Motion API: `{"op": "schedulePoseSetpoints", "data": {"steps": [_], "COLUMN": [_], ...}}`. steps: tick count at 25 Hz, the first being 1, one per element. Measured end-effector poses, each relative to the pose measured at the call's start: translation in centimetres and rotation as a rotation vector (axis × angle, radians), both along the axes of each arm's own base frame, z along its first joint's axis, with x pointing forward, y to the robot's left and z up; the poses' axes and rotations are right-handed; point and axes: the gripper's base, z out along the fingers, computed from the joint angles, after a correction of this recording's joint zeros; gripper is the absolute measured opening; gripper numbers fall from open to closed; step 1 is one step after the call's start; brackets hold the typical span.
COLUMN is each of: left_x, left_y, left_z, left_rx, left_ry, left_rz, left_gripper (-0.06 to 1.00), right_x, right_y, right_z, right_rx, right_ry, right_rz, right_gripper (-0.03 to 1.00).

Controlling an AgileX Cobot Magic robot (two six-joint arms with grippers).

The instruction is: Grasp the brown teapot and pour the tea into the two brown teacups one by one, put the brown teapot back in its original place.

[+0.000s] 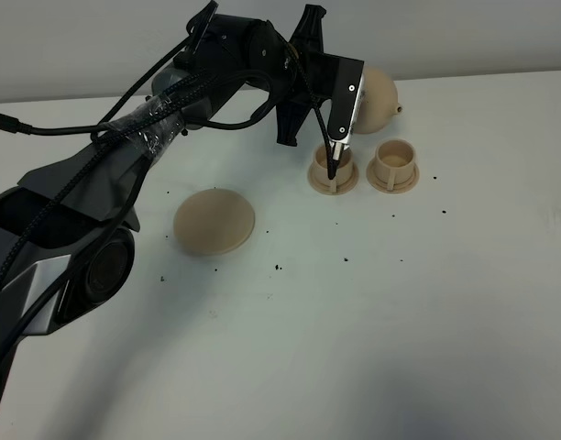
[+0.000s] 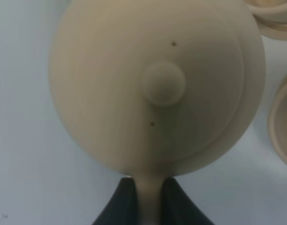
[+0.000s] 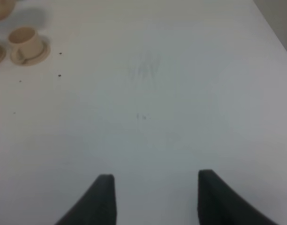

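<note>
Exterior high view: the bench (image 1: 354, 348) carries everything, and the left arm (image 1: 152, 128) stretches across it to the far side. There the brown teapot (image 1: 377, 96) sits at the arm's end, off its wide saucer (image 1: 214, 220), which lies bare, well apart and back toward the arm's base. The pot is clear of the bench.

The left teacup (image 1: 347, 170) and right teacup (image 1: 393, 165) stand side by side on the camera's side of the pot, just beside it. The spout (image 1: 402, 110) points to the right of this view, away from the arm, not yet over either cup. My judgement is that it must swing toward the cups before tipping.

The left pincer (image 2: 148, 180) is clenched on the handle (image 2: 148, 211), which runs straight back between its jaws. The right pincer (image 3: 155, 187) is released, empty and well away.
</note>
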Motion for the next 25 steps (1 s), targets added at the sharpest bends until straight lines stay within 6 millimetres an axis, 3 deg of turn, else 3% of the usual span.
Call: {"op": "schedulePoseSetpoints", "data": {"steps": [25], "left_x": [0.41], "left_y": [-0.14], "left_z": [0.08], "left_rx": [0.160], "left_ry": [-0.166], "left_rz": [-0.176], "left_gripper": [0.16], "right_x": [0.00], "right_y": [0.00], "right_z": [0.00], "right_rx": [0.000], "right_ry": [0.000], "right_rz": [0.000], "right_gripper": [0.43]}}
